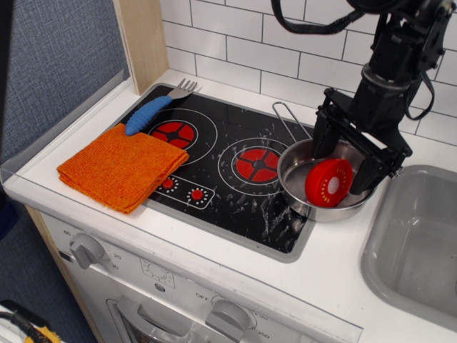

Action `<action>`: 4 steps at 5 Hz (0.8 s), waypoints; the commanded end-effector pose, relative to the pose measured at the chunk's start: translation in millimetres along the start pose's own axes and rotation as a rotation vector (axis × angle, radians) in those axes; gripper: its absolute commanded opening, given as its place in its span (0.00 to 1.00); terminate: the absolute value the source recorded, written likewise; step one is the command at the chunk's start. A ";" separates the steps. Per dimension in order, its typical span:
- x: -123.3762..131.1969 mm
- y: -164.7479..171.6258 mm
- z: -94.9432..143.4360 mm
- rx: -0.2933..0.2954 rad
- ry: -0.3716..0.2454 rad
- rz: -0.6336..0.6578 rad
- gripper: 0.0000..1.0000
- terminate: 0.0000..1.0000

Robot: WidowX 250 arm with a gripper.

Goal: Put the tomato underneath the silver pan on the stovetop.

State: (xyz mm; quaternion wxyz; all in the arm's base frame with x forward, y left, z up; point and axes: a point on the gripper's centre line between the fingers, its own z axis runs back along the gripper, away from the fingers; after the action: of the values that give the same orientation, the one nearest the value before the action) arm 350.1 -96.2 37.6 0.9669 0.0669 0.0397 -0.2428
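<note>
observation.image shows the tomato (329, 183) lying inside the silver pan (294, 171), propped at a tilt with its pale centre turned toward the camera, so the main part of the task is not yet done: it has to come out of the pan and end up on the stovetop (214, 179) just below it. Nothing is lifted; the tool (347, 160) hangs over the pan with its two black fingers spread wide, one on each side of the tomato, gripping nothing. My reading is that it is lining up for the grasp, with pick-up, carry and release all left to do

The pan sits at the right end of the stovetop, its wire handle pointing back toward the tiled wall, and holds only the tomato. To its right the grey sink (400, 271), sunk into the white bench (335, 286), appears to hold nothing. On the stovetop's left side lies a folded orange cloth (121, 168), and behind it a fork (158, 107) with a blue handle
</note>
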 end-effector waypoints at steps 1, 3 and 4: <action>-5.5 -3.1 4.6 0.000 -0.029 0.000 0.00 0.00; -10.2 7.1 16.9 0.000 -0.050 0.012 0.00 0.00; -14.2 31.6 55.5 0.013 -0.153 0.069 0.00 0.00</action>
State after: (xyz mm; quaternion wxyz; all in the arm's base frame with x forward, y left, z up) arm 354.5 -68.5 75.0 0.9750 0.0550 -0.0033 -0.2154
